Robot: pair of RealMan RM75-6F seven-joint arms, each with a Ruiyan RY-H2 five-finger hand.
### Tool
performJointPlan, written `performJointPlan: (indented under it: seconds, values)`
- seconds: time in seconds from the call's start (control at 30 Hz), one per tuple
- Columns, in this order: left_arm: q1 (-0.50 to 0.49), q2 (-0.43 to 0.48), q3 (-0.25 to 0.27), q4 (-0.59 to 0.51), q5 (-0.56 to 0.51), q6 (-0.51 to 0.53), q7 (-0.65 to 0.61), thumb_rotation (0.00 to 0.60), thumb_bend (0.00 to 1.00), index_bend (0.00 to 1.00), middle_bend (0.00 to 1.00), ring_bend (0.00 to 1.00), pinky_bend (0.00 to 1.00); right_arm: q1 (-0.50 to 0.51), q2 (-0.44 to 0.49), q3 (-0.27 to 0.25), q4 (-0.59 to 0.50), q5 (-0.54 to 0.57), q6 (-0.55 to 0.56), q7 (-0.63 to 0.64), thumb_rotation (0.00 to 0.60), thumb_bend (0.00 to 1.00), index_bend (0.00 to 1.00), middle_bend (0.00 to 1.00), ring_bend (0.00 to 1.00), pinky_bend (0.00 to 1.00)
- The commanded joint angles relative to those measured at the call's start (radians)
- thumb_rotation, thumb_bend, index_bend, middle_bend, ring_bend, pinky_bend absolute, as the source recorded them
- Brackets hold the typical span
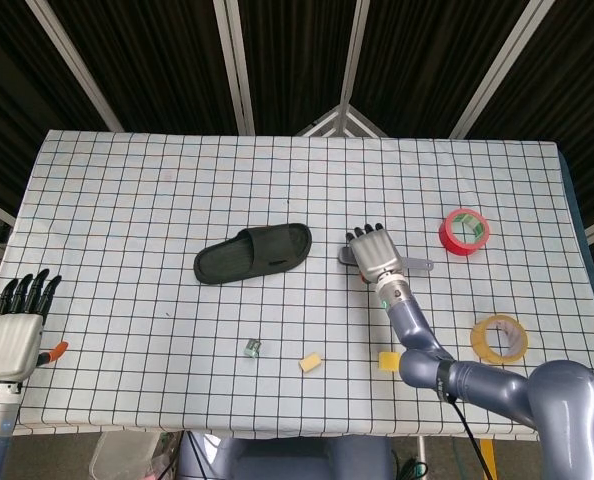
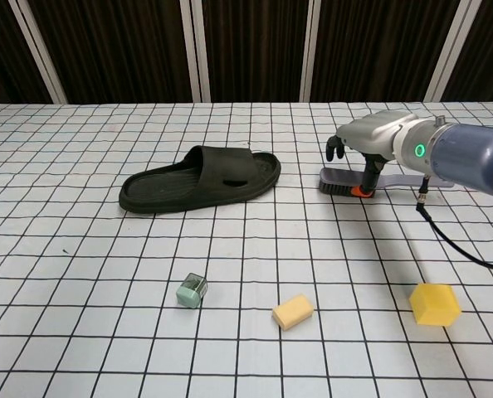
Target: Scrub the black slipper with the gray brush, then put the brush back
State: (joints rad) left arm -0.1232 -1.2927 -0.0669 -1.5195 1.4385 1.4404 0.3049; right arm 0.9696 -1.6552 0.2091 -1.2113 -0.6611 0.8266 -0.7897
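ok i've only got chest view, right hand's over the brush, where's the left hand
observer: The left hand is by the near left corner of the table, fingers straight, holding nothing.
operator: anything off frame on the right side
observer: A red tape roll lies flat towards the far right of the cloth.
operator: anything nearer than that
observer: A yellow tape roll lies flat close to the right edge, right of the yellow block.
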Motion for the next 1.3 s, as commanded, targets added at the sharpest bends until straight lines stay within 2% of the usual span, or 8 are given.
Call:
performJointPlan:
  seconds: [0.03,0.47,0.9,1.13,1.3]
  values:
    - [0.000,0.001,0.000,0.000,-0.002,0.000,-0.001,0.600,0.10,0.00,0.00,0.00,0.02,0.002,-0.003,-0.003,0.006,-0.003,0.001,0.006,0.600,0.37,0.35,0.29,0.21,0.23]
    - [-0.004,0.000,0.002,0.002,-0.008,-0.004,0.001,0.600,0.10,0.00,0.00,0.00,0.02,0.007,-0.016,-0.018,0.045,-0.008,-0.010,0.040,0.600,0.37,0.38,0.31,0.22,0.23]
    - [-0.003,0.002,0.007,-0.003,-0.004,0.003,0.002,0.600,0.10,0.00,0.00,0.00,0.02,0.005,-0.012,-0.028,0.035,-0.021,0.007,0.053,0.600,0.37,0.45,0.36,0.26,0.25]
    - [-0.003,0.003,0.009,-0.005,-0.005,0.004,0.001,0.600,0.10,0.00,0.00,0.00,0.02,0.003,-0.015,-0.031,0.037,-0.028,0.014,0.062,0.600,0.37,0.50,0.40,0.29,0.30]
    - [-0.003,0.004,0.009,-0.005,-0.006,0.004,0.001,0.600,0.10,0.00,0.00,0.00,0.02,0.001,-0.020,-0.032,0.045,-0.040,0.008,0.081,0.600,0.37,0.55,0.44,0.34,0.37]
